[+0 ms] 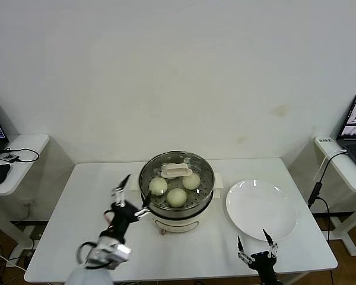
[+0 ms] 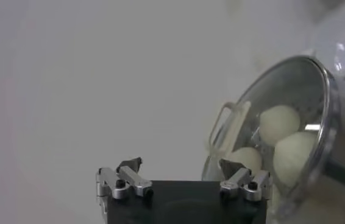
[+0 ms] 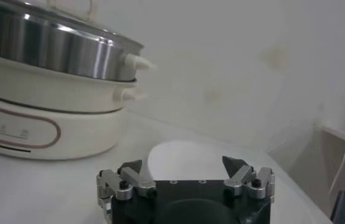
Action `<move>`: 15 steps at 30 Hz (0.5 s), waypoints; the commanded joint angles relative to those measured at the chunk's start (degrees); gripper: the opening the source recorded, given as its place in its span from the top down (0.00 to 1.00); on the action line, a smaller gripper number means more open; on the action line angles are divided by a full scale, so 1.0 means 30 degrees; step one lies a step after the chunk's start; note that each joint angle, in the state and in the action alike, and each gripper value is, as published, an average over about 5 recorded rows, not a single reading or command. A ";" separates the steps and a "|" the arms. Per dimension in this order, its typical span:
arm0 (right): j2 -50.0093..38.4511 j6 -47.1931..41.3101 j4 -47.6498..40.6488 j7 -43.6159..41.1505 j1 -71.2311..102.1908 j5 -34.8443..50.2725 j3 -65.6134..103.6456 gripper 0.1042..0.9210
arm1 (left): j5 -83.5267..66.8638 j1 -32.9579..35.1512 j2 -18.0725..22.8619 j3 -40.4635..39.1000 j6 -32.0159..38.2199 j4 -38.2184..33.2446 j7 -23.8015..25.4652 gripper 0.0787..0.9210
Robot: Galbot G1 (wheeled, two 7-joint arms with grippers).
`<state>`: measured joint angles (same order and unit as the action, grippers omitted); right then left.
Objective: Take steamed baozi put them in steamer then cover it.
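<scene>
My right gripper [image 1: 256,244] sits nearest me at 5 o'clock on the table [image 1: 65,225], fingers spread and holding nothing, just short of the white plate [image 1: 261,209]; my left gripper [image 1: 132,195] sits at 7 o'clock, fingers spread, beside the steamer's left wall. The steamer [image 1: 177,205] stands at table centre, 12 o'clock, with the cover [image 1: 177,170] seated on it. Three steamed baozi [image 1: 177,196] show through the glass.
</scene>
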<state>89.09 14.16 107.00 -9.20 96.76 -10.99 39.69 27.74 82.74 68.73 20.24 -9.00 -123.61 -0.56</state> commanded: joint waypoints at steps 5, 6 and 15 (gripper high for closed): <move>-0.1302 -0.0309 0.0389 -0.0166 0.0492 0.2074 -0.0513 0.12 | -1.4831 0.7249 0.1291 0.5126 0.5393 0.1630 -0.4453 0.12; -0.1370 -0.0308 0.0350 -0.0175 0.0487 0.2139 -0.0552 0.12 | -1.4504 0.7480 0.1531 0.5054 0.5664 0.1826 -0.4430 0.12; -0.1519 -0.0304 0.0065 -0.0266 0.0383 0.2250 -0.0981 0.12 | -1.3693 0.8802 0.2508 0.4729 0.7132 0.2025 -0.3767 0.12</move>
<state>85.62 13.33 107.43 -9.88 97.68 -6.03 37.57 -5.89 100.91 73.12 31.15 5.13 -119.32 -10.12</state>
